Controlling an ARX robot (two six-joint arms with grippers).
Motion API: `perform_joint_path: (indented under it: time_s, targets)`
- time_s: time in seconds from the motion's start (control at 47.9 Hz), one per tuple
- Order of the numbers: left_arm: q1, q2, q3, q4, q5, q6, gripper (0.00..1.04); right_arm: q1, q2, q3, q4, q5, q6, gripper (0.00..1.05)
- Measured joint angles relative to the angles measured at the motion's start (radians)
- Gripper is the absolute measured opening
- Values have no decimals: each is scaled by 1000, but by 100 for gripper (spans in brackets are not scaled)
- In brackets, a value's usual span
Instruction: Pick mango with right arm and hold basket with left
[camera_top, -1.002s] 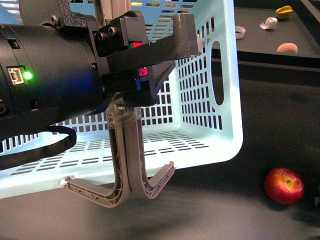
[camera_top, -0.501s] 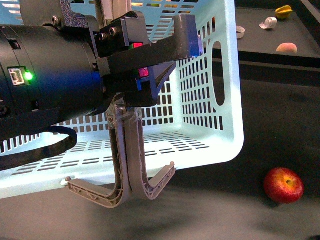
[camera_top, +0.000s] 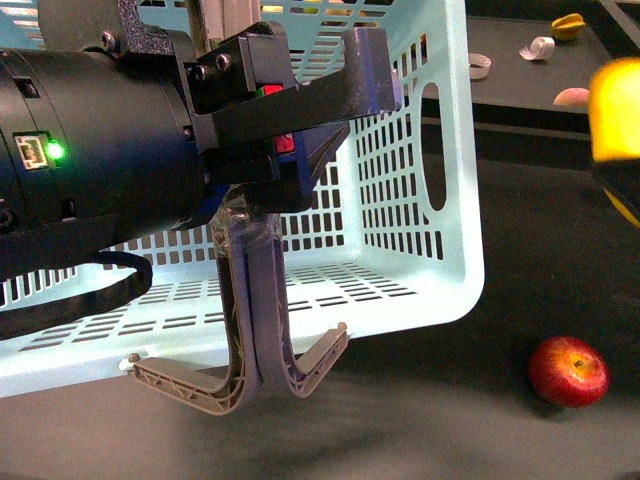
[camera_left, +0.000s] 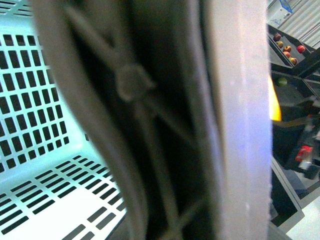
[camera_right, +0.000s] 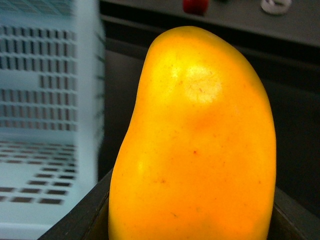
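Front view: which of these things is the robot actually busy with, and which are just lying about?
In the job:
smooth yellow-orange oval mango, in the right tool
light turquoise slotted plastic basket, handles in the left tool

Lying about:
round red apple
small yellow star fruit
white curled scrap

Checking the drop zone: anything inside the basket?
Visible basket floor is bare; left arm and handles hide the rest. Mango is outside it, in the right gripper.
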Motion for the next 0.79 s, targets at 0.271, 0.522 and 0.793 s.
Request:
perform_joint_path:
  time_s: [0.271, 0.522, 0.793]
  targets:
    - [0, 0, 0, 0, -1, 0, 17, 246, 5, 106, -51, 97, 44, 60]
    - [0, 0, 0, 0, 1, -1, 17, 345, 173, 223, -49, 124, 69, 59]
    - [0, 0, 0, 0, -2, 0, 17, 355, 259, 268, 14, 158, 85, 81]
